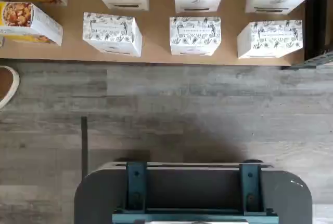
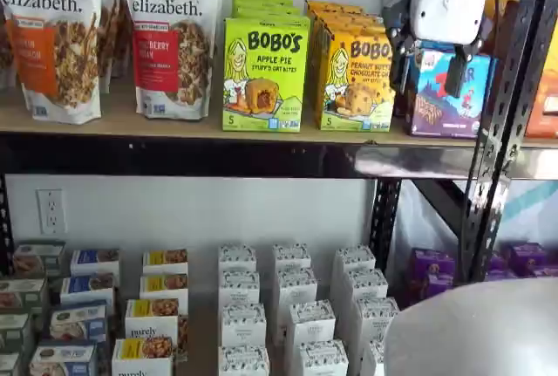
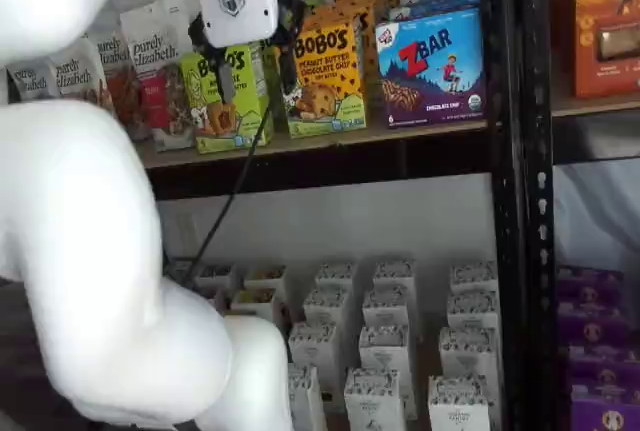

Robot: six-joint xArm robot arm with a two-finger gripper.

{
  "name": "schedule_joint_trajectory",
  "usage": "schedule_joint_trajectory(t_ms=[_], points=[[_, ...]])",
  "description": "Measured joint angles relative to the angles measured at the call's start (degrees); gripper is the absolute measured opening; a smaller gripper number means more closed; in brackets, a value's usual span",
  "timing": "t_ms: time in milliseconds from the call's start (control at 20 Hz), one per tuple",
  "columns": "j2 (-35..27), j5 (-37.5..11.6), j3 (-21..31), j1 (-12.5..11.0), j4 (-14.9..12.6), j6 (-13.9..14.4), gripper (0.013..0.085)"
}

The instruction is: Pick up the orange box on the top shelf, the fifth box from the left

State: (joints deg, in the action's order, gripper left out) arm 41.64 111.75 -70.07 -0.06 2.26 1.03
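- One orange box (image 2: pixel 356 79) is what we are seeing at the front of its row on the top shelf (image 2: pixel 174 123), standing upright between the green box (image 2: pixel 265 73) and the ZBar box (image 2: pixel 449 92) in both shelf views.
- Two granola bags (image 2: pixel 170 36) are standing to the left of the green box in a shelf view.
- One gripper (image 3: pixel 255 76) is hanging in front of the top shelf; we are seeing a plain gap between its two black fingers (image 3: pixel 226 83), so the jaws are standing apart, holding nothing.
- Six white boxes (image 1: pixel 195 36) are showing in the wrist view, in two rows of three on a tan board, with two yellow-pictured boxes (image 1: pixel 28 22) beside them.
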Motion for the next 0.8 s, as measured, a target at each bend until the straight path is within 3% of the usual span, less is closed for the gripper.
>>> schedule_joint_trajectory(t_ms=[800], points=[[0.9, -3.7, 1.3, 3.6, -4.4, 2.1, 0.085]])
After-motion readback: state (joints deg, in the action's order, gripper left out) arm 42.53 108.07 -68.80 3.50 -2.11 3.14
